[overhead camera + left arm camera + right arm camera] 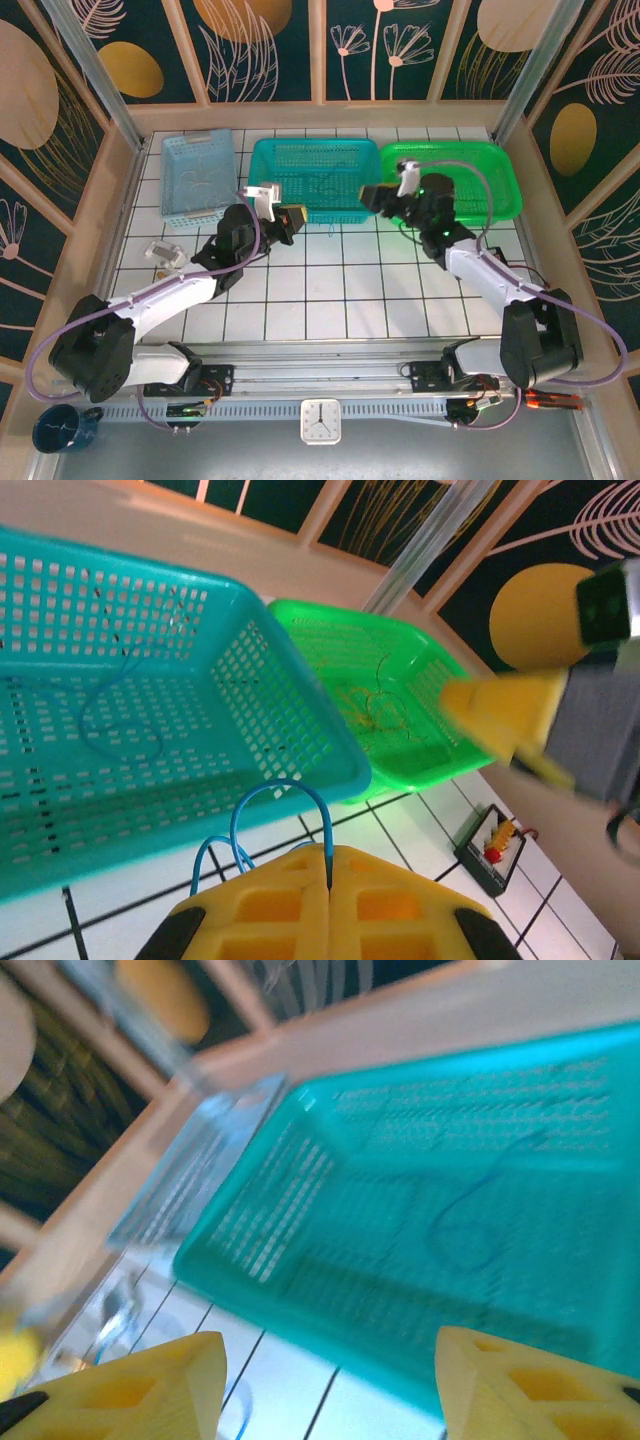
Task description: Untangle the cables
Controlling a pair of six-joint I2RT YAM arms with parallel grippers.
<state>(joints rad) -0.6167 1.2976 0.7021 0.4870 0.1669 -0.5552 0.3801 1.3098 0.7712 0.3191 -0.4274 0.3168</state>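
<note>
The left gripper (328, 855) has its yellow fingers pressed together on a thin blue cable (280, 798). The cable arches out of the seam in a small loop above the white tiled table (400, 830), just in front of the teal basket (270, 690). The right gripper (330, 1345) has its fingers spread wide with nothing between them, and it faces that same basket. Inside the basket a second blue cable (105, 715) lies in a loose ring. A yellowish cable (382, 702) lies in the green basket (320, 615) beside it.

No knot is visible and the strands lie apart, so the untangling appears mostly done. The step in hand seems to be carrying the pinched strand to a basket. The next move probably calls for lifting the strand over the teal rim and letting go without snagging the loop on the mesh.
</note>
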